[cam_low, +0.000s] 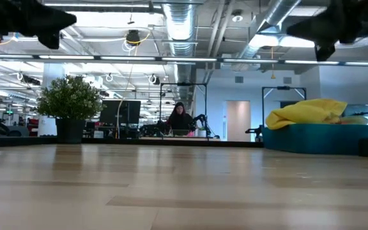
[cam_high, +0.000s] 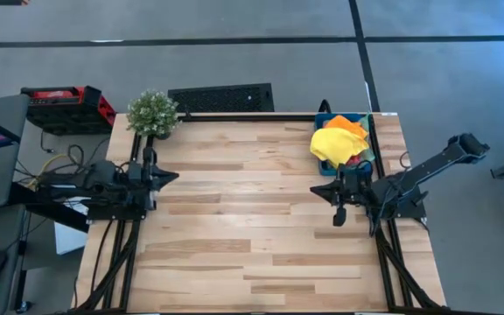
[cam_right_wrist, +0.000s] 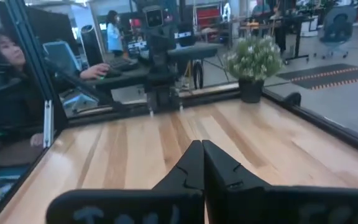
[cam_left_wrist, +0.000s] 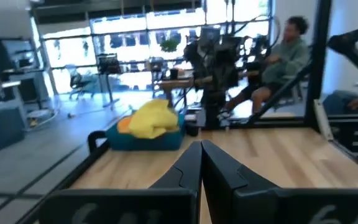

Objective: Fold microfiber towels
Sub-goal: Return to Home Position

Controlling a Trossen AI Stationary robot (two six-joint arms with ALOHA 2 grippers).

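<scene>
Pale planks of the bench [cam_high: 252,210] show no cloth lying on them anywhere, which suggests the folding has not begun yet. At the far right corner sits the teal bin [cam_low: 318,139], and the towels in view are all inside it. The yellow towel [cam_high: 335,145] is on top and the orange towel [cam_high: 348,123] shows beneath it toward the far edge. A green cloth shows at the bin's right side, and a pink one peeks out from under the yellow towel.

The yellow towel looks more like a soft mound than a flat square. It bulges above the rim and droops a little over the bin's near side, with rounded creases.

Both arms are drawn to the bench's side edges, well apart from each other. The left gripper [cam_left_wrist: 200,144] is at the left edge with its fingers together and holding nothing. The right gripper [cam_right_wrist: 201,144] is at the right edge, just beside the bin, likewise closed and empty. By the look of it, the towels are still to be folded.
</scene>
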